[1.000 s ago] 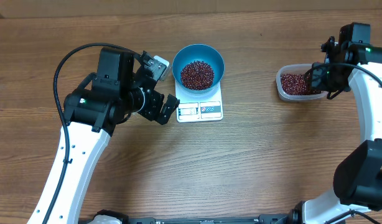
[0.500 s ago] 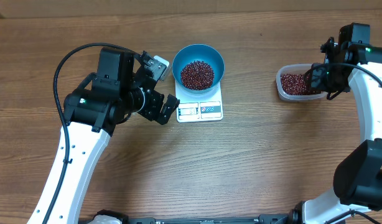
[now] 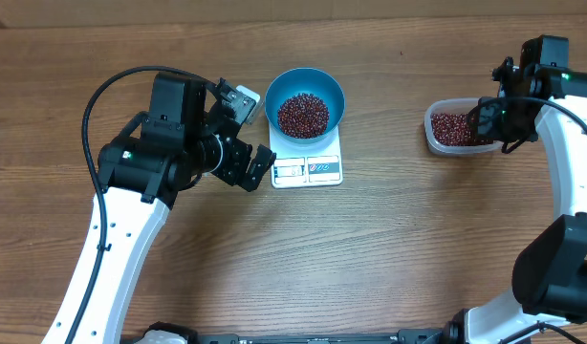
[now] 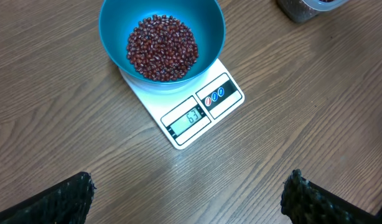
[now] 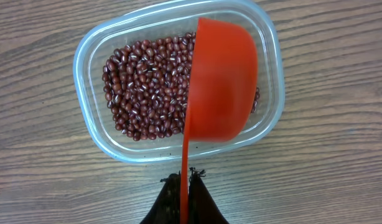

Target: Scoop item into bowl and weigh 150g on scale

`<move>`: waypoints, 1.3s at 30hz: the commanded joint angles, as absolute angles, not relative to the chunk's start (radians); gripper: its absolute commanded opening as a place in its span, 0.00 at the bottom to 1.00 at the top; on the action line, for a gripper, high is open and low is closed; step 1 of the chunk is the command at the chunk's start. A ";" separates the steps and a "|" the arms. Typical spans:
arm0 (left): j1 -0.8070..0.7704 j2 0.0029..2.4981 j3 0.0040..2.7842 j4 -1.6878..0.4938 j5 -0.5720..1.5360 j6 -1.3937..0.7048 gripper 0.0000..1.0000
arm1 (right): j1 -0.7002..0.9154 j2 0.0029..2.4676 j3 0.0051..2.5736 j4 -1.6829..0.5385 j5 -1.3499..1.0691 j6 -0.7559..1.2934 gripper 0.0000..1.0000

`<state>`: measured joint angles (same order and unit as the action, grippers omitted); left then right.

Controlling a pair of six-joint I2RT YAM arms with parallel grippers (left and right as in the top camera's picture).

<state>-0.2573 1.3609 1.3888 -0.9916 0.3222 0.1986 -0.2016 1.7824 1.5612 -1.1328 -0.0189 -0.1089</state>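
The blue bowl (image 3: 336, 92) stands on the white scale (image 3: 308, 171) and holds a heap of dark red-brown beans (image 3: 303, 115). In the left wrist view the bowl (image 4: 116, 18) and its beans (image 4: 162, 48) sit above the scale (image 4: 223, 94), whose display shows 63. My left gripper (image 3: 250, 143) hovers just left of the scale, open and empty (image 4: 190, 186). My right gripper (image 5: 185, 177) is shut on the thin handle of the red-orange scoop (image 5: 222, 81). The scoop is turned on its side over the beans (image 5: 147, 81) in the clear tub (image 5: 85, 50). Its inside is hidden.
The clear tub (image 3: 432, 134) stands at the right of the wooden table, about a bowl's width from the scale. My right arm (image 3: 561, 153) runs down the right edge, and my left arm (image 3: 112, 239) crosses the lower left.
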 commanded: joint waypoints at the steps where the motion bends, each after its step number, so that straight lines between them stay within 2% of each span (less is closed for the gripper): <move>1: -0.255 1.368 1.403 -0.991 0.329 0.214 1.00 | -0.201 1.798 1.557 -1.137 -0.020 -0.114 0.04; 31: -0.256 1.368 1.403 -0.991 0.329 0.213 1.00 | -0.202 1.811 1.472 -1.056 -0.016 -0.133 0.04; 39: -0.256 1.368 1.403 -0.991 0.329 0.213 1.00 | -0.204 1.811 1.396 -0.962 -0.001 -0.133 0.04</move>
